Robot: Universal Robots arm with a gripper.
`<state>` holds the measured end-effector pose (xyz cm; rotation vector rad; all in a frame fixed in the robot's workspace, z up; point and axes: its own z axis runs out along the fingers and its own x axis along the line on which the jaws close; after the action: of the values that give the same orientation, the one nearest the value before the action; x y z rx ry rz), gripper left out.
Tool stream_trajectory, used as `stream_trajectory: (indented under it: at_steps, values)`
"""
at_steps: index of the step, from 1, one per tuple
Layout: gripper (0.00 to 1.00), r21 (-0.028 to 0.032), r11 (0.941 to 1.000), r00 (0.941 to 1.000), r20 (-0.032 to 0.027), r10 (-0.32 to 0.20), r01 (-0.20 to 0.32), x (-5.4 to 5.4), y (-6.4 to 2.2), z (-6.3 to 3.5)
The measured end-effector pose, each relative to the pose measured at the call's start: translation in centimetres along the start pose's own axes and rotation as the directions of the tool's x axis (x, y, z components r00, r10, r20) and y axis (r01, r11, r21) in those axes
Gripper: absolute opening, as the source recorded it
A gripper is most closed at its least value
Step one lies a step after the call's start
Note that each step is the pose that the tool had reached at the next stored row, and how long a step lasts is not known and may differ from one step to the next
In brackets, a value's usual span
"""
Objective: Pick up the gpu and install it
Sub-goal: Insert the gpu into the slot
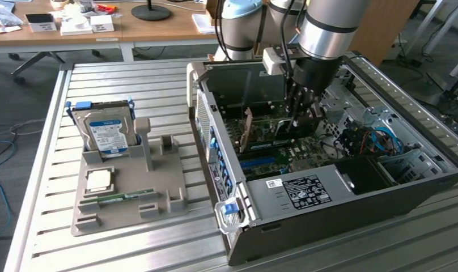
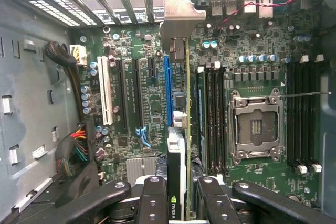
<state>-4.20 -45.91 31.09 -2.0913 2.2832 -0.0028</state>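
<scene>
We see the tool (image 2: 178,195) down inside the open computer case (image 1: 350,198), clenched on the gpu (image 2: 176,163). A finger (image 2: 152,195) presses on each face of the card. We judge the grip sits at the card's top edge so that the card hangs on edge, with its contact side facing the motherboard (image 2: 252,51). The silver end bracket (image 2: 181,19) points to the rear slot openings, where it would have to line up.

The card's length runs alongside the long blue slot (image 2: 167,93), between that slot and the dark memory banks (image 2: 212,119). We cannot tell whether its lower edge has met any slot.

Room is tight: slots and memory banks flank the card closely, and the processor socket (image 2: 255,124) lies just beyond. The case walls also hem the arm in. Out on the counter (image 1: 138,249), the hard drive (image 1: 100,133) stands well apart.
</scene>
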Motion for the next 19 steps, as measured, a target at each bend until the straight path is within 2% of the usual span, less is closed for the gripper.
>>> stream_trajectory:
  at_steps: [10,19]
  values:
    - [0.27,0.0001,1.0000,1.0000,0.0001,-0.001,0.001,0.54,0.13,0.06]
    - [0.27,0.0000,1.0000,1.0000,0.0000,-0.001,0.001,0.59,0.13,0.07]
